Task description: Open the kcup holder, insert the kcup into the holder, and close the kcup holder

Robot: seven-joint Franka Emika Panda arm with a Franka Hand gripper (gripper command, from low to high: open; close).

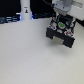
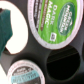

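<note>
The black kcup holder (image 1: pixel 60 35) stands at the exterior view's right. Its inner tray (image 2: pixel 47 50) with round pod slots is exposed. My gripper (image 1: pixel 61 20) hangs directly over it, very close. A kcup with a green top (image 1: pixel 61 23) sits right under the gripper. In the wrist view a green-lidded kcup (image 2: pixel 52 22) fills the middle, and a second one (image 2: pixel 76 14) lies beside it. A pale-lidded pod (image 2: pixel 25 74) sits in another slot. An empty round slot (image 2: pixel 62 62) shows dark. My fingers are not clearly visible, so I cannot tell whether they grip the kcup.
A tall white bottle stands at the back, toward the exterior view's left. Dark equipment (image 1: pixel 10 19) lines the back edge. A teal object (image 2: pixel 7 27) sits at the wrist view's edge. The white table (image 1: pixel 30 60) spreads in front.
</note>
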